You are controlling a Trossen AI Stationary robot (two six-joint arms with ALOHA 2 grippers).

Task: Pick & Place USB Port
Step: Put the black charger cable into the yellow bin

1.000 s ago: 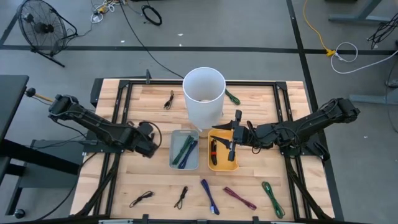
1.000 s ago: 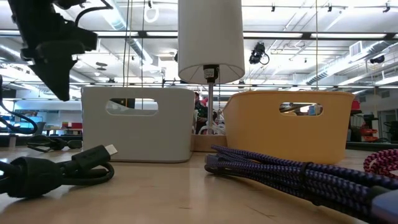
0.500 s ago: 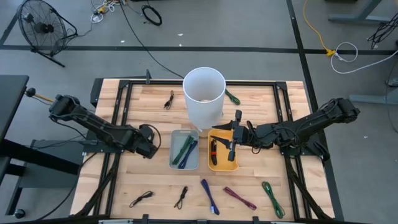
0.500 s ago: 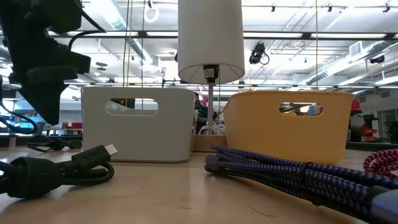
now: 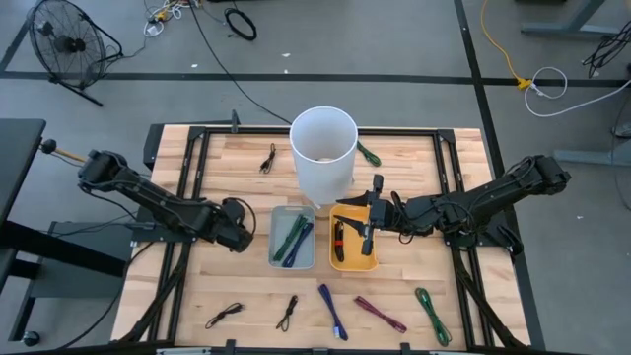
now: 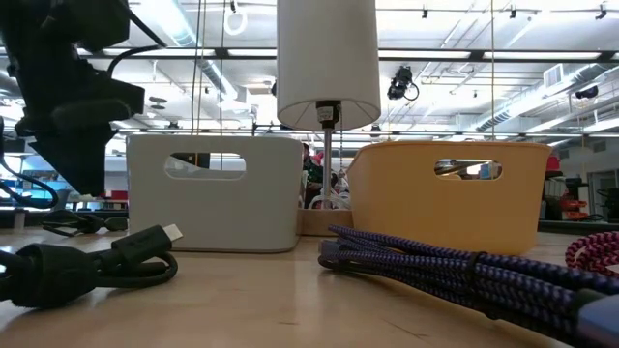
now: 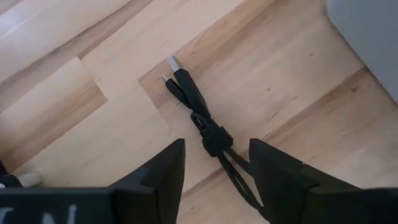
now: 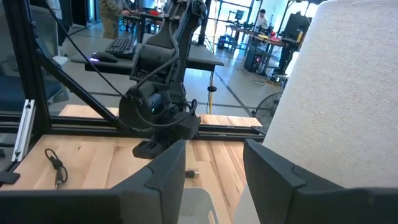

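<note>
Black bundled USB cable, strap-tied

A wooden table holds a tall white-shaded lamp at the far middle. In front of it sit a gray bin and a yellow bin. Tied cables lie along the near edge: black, blue, red and green.

Left arm stretched in low from the desk's left edge, wrist angled down, left gripper near desk centre-left with fingers spread apart, nothing between them. Right arm reaches in from the right edge, roughly level, right gripper pointing toward the left arm, fingers parted and empty.
</note>
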